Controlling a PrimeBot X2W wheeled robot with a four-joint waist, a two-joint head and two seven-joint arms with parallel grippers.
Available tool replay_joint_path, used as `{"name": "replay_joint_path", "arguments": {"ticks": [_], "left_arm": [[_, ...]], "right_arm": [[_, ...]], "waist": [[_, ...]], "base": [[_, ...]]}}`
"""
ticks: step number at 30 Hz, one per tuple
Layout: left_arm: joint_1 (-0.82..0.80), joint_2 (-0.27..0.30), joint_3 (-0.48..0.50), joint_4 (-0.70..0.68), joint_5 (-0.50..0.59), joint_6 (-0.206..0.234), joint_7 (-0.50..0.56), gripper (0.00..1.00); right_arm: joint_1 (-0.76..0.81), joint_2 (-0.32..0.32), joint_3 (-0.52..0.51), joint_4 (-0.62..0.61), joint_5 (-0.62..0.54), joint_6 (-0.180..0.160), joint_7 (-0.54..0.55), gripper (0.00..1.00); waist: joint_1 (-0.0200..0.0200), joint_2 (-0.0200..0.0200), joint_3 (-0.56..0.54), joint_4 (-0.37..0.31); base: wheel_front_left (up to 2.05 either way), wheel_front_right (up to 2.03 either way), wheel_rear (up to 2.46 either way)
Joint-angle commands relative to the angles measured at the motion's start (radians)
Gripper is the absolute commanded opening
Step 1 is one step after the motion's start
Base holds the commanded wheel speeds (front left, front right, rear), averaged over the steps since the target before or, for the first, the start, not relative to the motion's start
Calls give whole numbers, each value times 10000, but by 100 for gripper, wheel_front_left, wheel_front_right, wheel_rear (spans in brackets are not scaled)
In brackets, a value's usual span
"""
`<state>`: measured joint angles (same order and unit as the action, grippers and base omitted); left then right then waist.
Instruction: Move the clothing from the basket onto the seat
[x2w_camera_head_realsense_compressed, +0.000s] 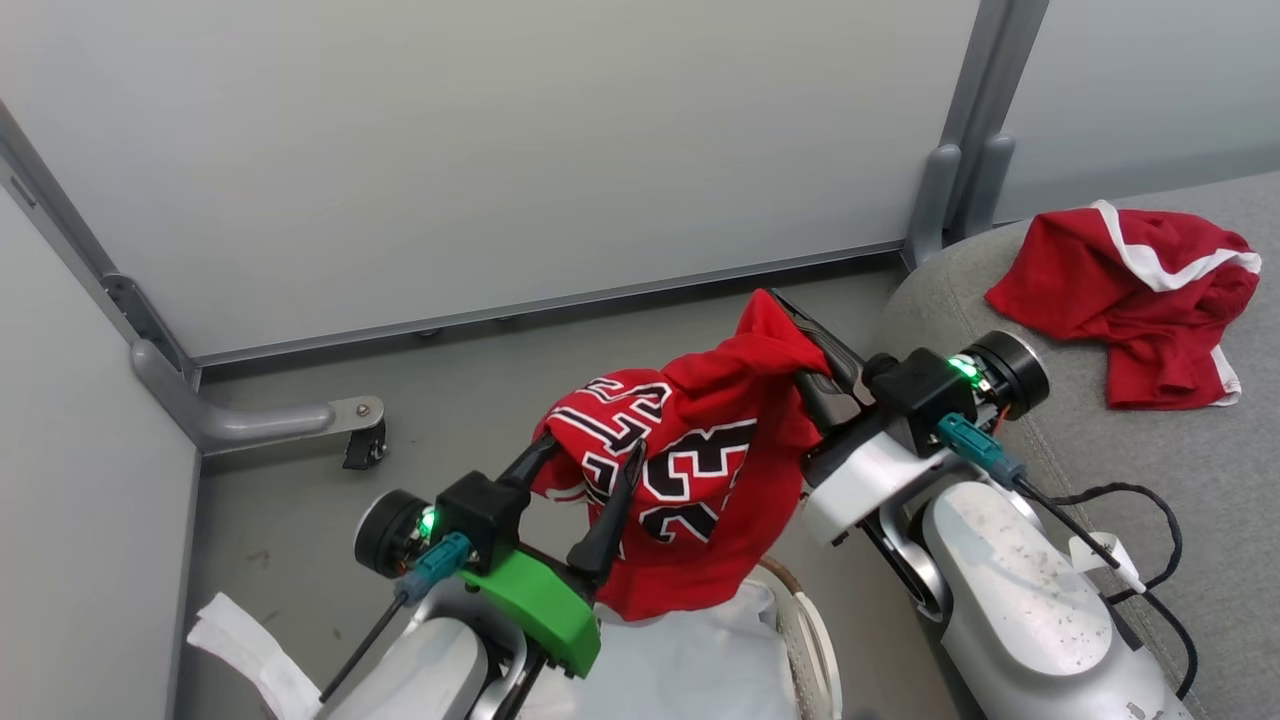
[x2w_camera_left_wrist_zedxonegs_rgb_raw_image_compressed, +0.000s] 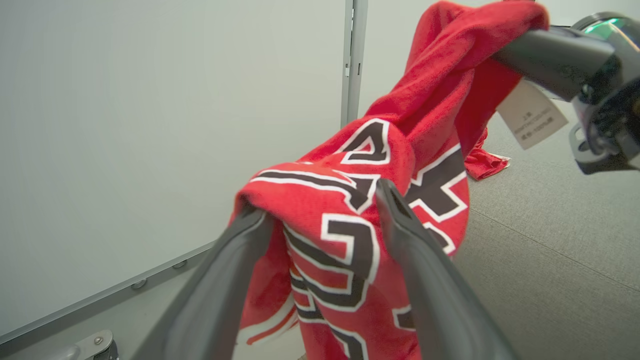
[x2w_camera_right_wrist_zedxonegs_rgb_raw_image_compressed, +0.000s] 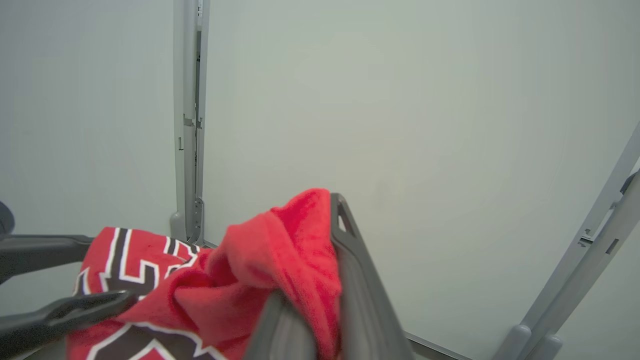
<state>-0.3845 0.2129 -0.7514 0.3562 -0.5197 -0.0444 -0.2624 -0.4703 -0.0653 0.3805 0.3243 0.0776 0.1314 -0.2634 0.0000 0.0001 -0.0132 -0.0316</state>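
Note:
A red jersey (x2w_camera_head_realsense_compressed: 700, 470) with black-and-white lettering hangs in the air above the basket (x2w_camera_head_realsense_compressed: 806, 625), stretched between both grippers. My right gripper (x2w_camera_head_realsense_compressed: 790, 325) is shut on the jersey's top corner, close to the seat's edge. My left gripper (x2w_camera_head_realsense_compressed: 588, 452) stands open lower down, one finger under the cloth's edge and the other in front of it; the left wrist view shows the jersey (x2w_camera_left_wrist_zedxonegs_rgb_raw_image_compressed: 350, 240) between those spread fingers (x2w_camera_left_wrist_zedxonegs_rgb_raw_image_compressed: 410, 260). In the right wrist view the bunched red cloth (x2w_camera_right_wrist_zedxonegs_rgb_raw_image_compressed: 280, 260) sits between the closed fingers. A second red garment (x2w_camera_head_realsense_compressed: 1130, 290) with white trim lies crumpled on the grey seat (x2w_camera_head_realsense_compressed: 1160, 480).
The basket's white liner (x2w_camera_head_realsense_compressed: 690, 665) shows below the jersey. Grey partition walls stand behind, with a caster foot (x2w_camera_head_realsense_compressed: 360, 440) on the floor at the left and a post (x2w_camera_head_realsense_compressed: 960, 170) beside the seat. A black cable (x2w_camera_head_realsense_compressed: 1150, 520) loops over my right forearm.

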Motion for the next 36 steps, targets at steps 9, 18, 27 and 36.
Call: {"name": "replay_joint_path", "arguments": {"ticks": [9,18,27,36], "left_arm": [[1087,-491,853,246,788,-428,-19,100],[1334,-865,1330,374,1374,-703,-20,100],[1470,-1052,1607,255,1769,-819,-20,100],[1019,-1238,1703,-6,2161,-863,-19,100]], "right_arm": [[182,-164,-984,-349,-386,-14,-19,0],[126,-396,-1819,-515,-682,-14,-19,0],[-155,-647,-1973,-462,-826,-14,-21,0],[-825,-1162,-2056,-510,-825,-14,-21,0]], "waist": [[0,-1,67,-75],[0,-1,81,-239],[0,-1,320,-1235],[0,-1,1135,-2734]], "base": [[0,0,0],[0,0,0],[0,0,0],[0,0,0]]}}
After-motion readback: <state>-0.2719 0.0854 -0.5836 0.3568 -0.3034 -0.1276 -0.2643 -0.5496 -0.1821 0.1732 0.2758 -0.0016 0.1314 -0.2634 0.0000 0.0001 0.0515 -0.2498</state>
